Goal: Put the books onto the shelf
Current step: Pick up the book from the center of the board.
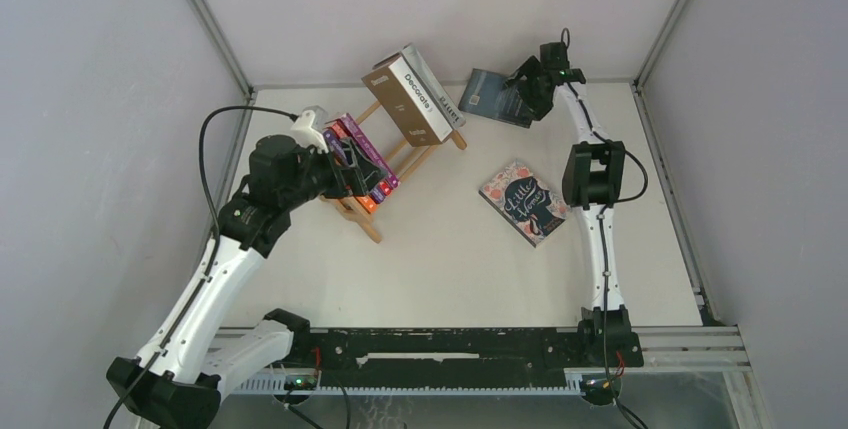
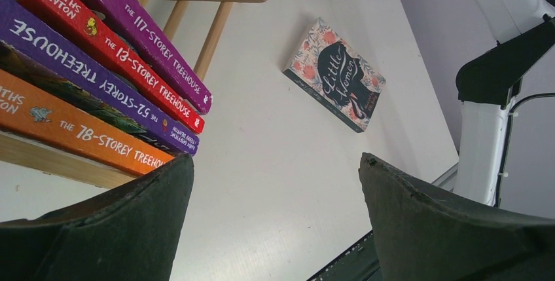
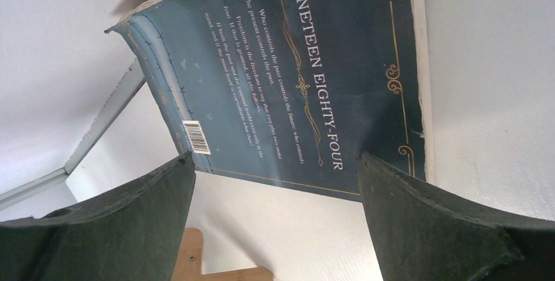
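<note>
The shelf point(image 1: 412, 159) is sitting in the upper middle of the top view, angled across the table point(image 1: 440, 269), and it is filling up from both ends. The Treehouse paperbacks point(image 1: 365, 154) are leaning together at its lower-left end. The thick brown book point(image 1: 392, 101) and the grey-white book point(image 1: 425, 94) are tilting against each other at the upper-right end, probably because the slats between them are open.

Two books are waiting off the shelf. Little Women point(image 1: 523, 201) is lying flat, cover up, right of centre and well apart from the rack. The dark blue book point(image 1: 492, 96) is resting at the top of the frame, just beside the shelf's far end.

The right gripper point(image 1: 530, 89) is hovering over that blue book. In the right wrist view its back cover point(image 3: 288, 78) is showing between fingers spread wide point(image 3: 275, 163), and nothing is being grasped. That looks like a line-up for a pick.

The left gripper point(image 1: 345, 164) is parking beside the paperbacks, jaws also fully apart and empty point(image 2: 275, 169). The orange and purple spines point(image 2: 85, 133) are crowding the upper left of its view. It seems to be standing by to steady that stack.
</note>
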You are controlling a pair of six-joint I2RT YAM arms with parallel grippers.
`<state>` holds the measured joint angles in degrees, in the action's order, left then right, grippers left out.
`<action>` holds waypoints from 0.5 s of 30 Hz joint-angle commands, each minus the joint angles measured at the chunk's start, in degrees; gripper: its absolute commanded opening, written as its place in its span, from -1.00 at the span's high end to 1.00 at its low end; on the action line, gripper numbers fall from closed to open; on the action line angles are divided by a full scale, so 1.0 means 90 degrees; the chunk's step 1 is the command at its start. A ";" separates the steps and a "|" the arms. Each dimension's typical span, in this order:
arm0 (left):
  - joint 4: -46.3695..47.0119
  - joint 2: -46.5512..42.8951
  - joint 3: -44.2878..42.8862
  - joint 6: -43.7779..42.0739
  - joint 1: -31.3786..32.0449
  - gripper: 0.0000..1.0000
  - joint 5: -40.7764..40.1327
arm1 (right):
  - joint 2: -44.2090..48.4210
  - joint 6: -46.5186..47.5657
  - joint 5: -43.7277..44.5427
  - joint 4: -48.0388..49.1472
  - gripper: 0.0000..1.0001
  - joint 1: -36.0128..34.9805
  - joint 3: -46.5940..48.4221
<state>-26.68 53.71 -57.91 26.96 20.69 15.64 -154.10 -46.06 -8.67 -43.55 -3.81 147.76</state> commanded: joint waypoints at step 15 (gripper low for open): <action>0.0031 -0.1074 0.0204 0.0322 0.0055 -1.00 -0.0122 | 0.1214 0.0269 0.0686 -0.0859 -0.99 0.0005 -0.1996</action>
<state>-27.29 46.70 -57.74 28.60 20.78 15.33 -147.00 -45.41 -5.61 -46.76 -3.84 136.03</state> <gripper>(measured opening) 0.996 0.993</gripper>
